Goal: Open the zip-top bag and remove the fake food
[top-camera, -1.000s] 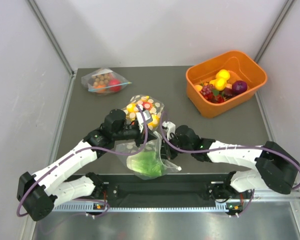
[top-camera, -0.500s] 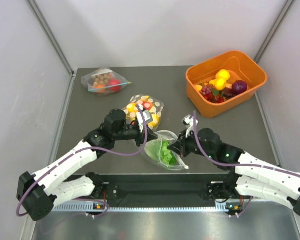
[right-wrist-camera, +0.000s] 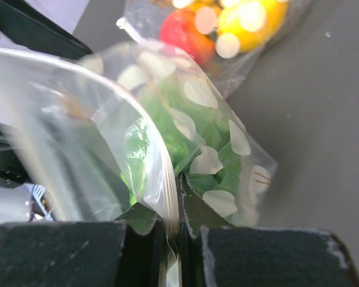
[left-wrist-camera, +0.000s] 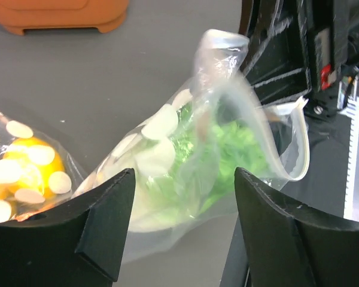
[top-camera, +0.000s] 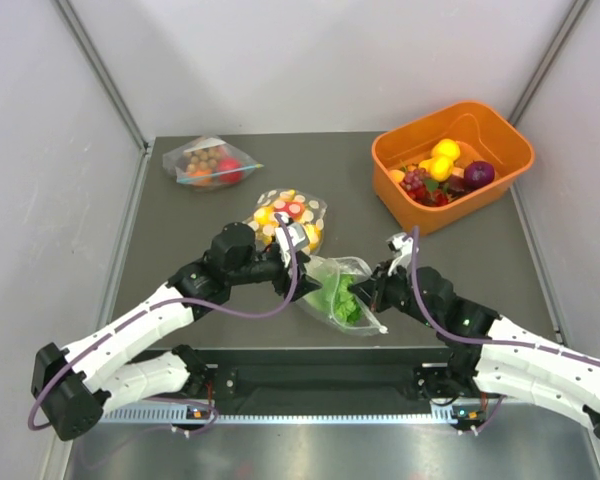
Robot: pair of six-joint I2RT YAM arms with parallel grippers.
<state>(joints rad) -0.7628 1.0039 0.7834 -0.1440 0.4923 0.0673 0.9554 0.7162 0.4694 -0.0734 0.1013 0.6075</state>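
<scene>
Showing a clear plastic zip-top bag [top-camera: 332,292] printed with white polka dots, lying near the front edge of the dark grey surface [top-camera: 180,225], between the two arms and just in front of a second dotted bag [top-camera: 288,214] of yellow and red pieces. Holding inside it a ruffled bright green plastic lettuce head [top-camera: 337,303]; no purple piece discernible in any view. Right tool [right-wrist-camera: 173,230]: closed tight on one thin lip of the bag's mouth, with clear film clamped between its fingers in the right wrist view. Left tool [left-wrist-camera: 184,176]: spread wide, gripping nothing, with the bag lying between and beyond its fingers and the mouth apparently gaping on the side toward the right arm. Judged to handle as light, limp, slippery film, likely to crumple, slide and follow any pull rather than resist it, hence needing one lip pinned while the contents come out. Lettuce judged light and fairly stiff, its ruffled edge offering purchase where smooth film offers none. Best taken by reaching through the open mouth and closing on a ruffle of the leaf itself, not on the dotted wall over it; pinching film and leaf together judged likely to drag the whole bag along. Well apart at the rear: a plain clear bag [top-camera: 208,162] of brown balls and an orange plastic bin [top-camera: 500,132] of mixed toy fruit.
</scene>
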